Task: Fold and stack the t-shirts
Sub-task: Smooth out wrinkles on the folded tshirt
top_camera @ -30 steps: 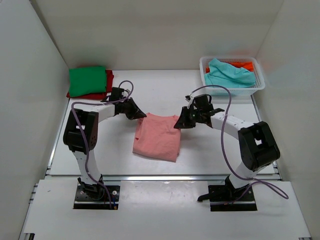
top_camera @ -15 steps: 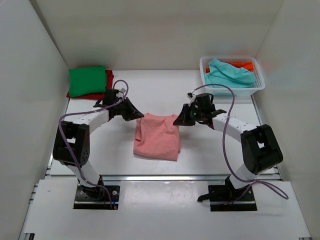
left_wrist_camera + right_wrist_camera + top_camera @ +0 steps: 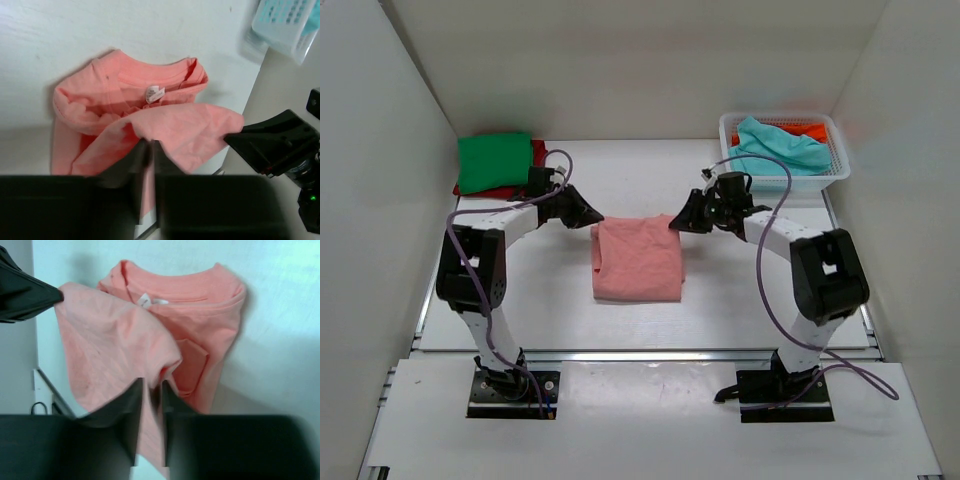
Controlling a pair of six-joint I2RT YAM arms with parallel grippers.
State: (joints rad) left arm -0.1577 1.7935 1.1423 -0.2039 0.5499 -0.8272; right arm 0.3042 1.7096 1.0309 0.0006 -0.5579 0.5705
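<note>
The salmon-pink t-shirt lies on the table's middle, partly folded, collar and tag toward the back wall. My left gripper is shut on its far left corner. My right gripper is shut on its far right corner. In the left wrist view the gripper pinches a lifted flap of the pink shirt over the collar. In the right wrist view the gripper pinches the same flap of the shirt. A green t-shirt lies folded on a red one at the back left.
A white lattice basket at the back right holds a teal t-shirt over an orange one. White walls close the table on the left, back and right. The basket also shows in the left wrist view.
Both grippers have moved toward the back wall, carrying the shirt's edge with them. The pink shirt now lies squarer and a little farther back.
</note>
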